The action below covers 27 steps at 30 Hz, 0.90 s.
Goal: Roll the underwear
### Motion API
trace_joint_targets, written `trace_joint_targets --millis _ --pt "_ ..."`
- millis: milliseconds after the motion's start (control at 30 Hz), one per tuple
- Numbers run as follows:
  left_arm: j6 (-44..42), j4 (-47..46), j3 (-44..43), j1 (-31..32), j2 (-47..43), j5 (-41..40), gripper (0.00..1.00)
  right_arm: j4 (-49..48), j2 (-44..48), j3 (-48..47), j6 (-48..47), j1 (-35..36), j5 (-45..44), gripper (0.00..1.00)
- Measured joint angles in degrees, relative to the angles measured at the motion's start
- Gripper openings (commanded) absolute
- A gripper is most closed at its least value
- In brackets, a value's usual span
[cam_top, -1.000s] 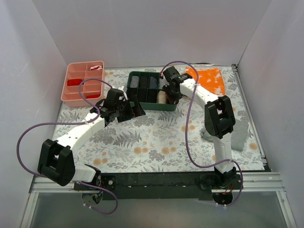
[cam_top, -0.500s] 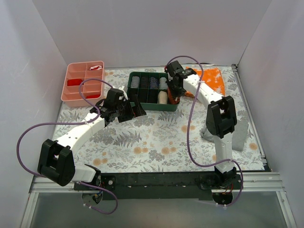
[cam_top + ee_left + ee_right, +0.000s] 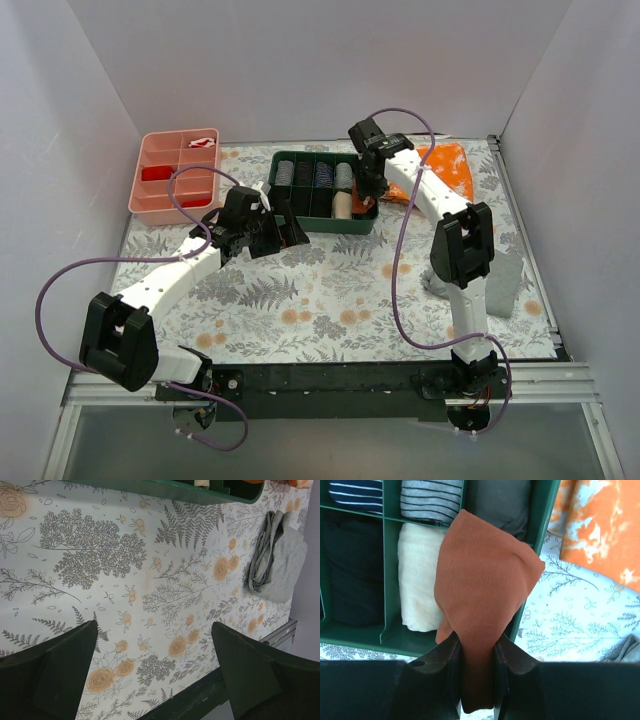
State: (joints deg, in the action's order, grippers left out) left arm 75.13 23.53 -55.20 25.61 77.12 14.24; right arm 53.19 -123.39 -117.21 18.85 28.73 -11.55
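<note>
The underwear [image 3: 485, 585] is a rust-brown bundle of cloth pinched at its lower end between my right gripper's fingers [image 3: 477, 640]. It hangs over the right-hand compartments and right wall of the green organizer [image 3: 395, 640]. In the top view the right gripper [image 3: 368, 190] is above the organizer's [image 3: 310, 222] right end. My left gripper [image 3: 285, 232] is just in front of the organizer's left half. Its jaws stand wide open over the flowered tablecloth, with nothing between them [image 3: 154, 627].
The organizer holds rolled garments, among them a cream roll [image 3: 420, 580] and striped ones. A bright orange speckled cloth [image 3: 448, 168] lies at the back right. A grey cloth [image 3: 505, 280] lies at the right. A pink tray [image 3: 170, 175] stands at the back left.
My right gripper has risen with the underwear still in it. The left arm has not moved.
</note>
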Motion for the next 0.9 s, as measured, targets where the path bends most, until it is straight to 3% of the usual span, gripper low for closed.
trace_joint_targets --millis 467,900 --pt "-1.44 0.83 -0.07 0.00 0.44 0.44 0.98 2.71 -0.52 0.44 4.57 1.14 -8.00 0.01" --pt "-1.42 0.85 -0.07 0.00 0.46 0.46 0.98 2.29 -1.81 0.46 0.66 1.44 -6.03 0.01"
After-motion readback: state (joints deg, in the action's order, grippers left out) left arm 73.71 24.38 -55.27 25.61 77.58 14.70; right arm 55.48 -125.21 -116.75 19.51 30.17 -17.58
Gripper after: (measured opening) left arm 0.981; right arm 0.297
